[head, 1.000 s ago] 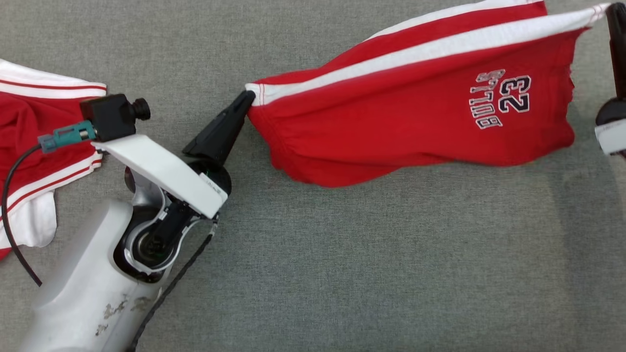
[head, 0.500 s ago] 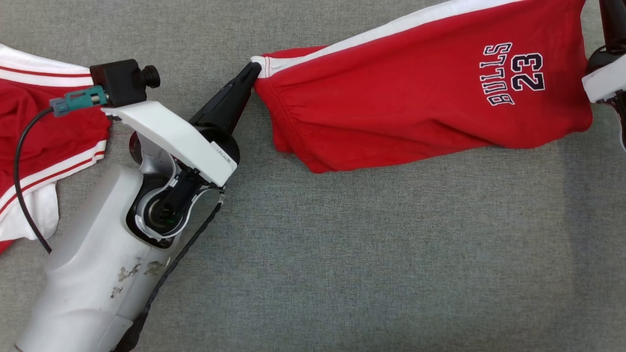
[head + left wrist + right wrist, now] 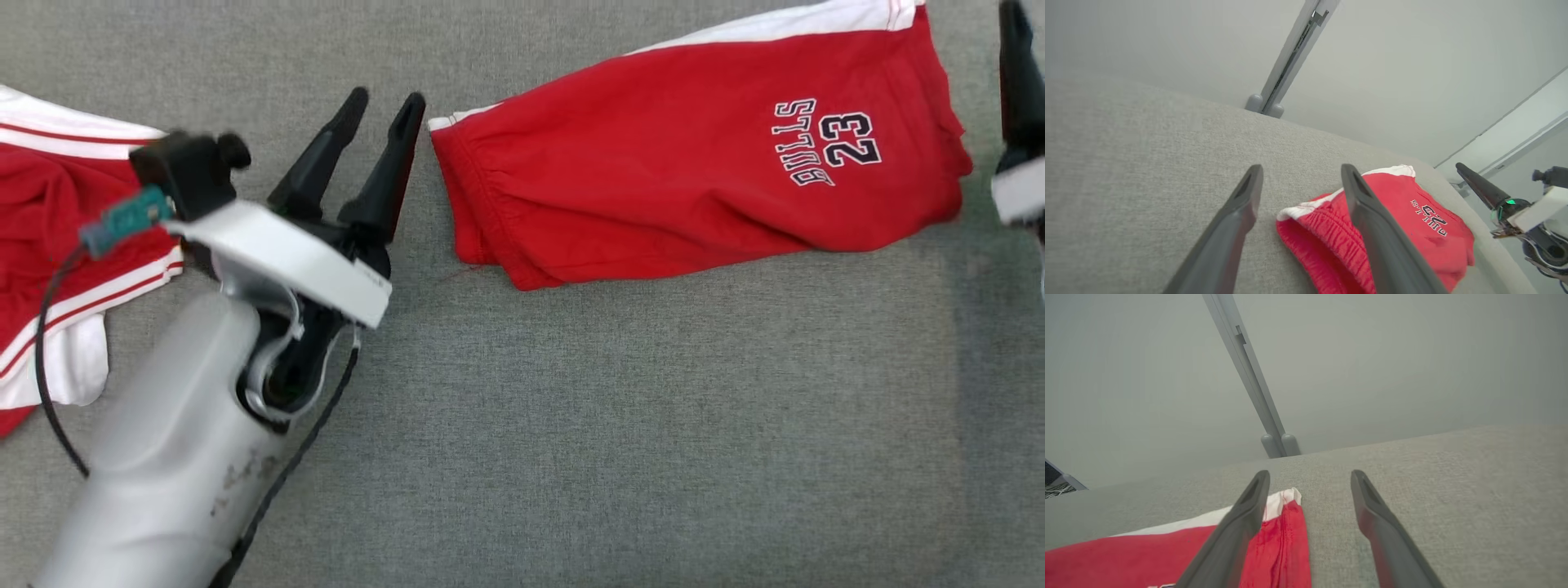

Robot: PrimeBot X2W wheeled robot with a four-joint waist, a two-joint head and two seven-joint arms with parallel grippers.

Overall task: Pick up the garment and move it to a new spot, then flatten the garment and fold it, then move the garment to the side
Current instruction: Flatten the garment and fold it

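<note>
The left claw [image 3: 385, 102] and right claw [image 3: 1309, 475] stand open, empty, flanking the shorts [image 3: 694, 155] on the tabletop [image 3: 653, 408]. Flatten best by smoothing the rumpled cloth outward before folding.

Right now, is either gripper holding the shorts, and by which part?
Nothing is held. The left gripper, jaws open, sits beside the waistband of the red shorts; the right gripper, jaws open, at the other end.

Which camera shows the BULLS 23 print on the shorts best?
Head view: the print is whole, sharp and readable on the red shorts. Left wrist view has it small and slanted; right wrist view gives the shorts' white-trimmed corner.
</note>
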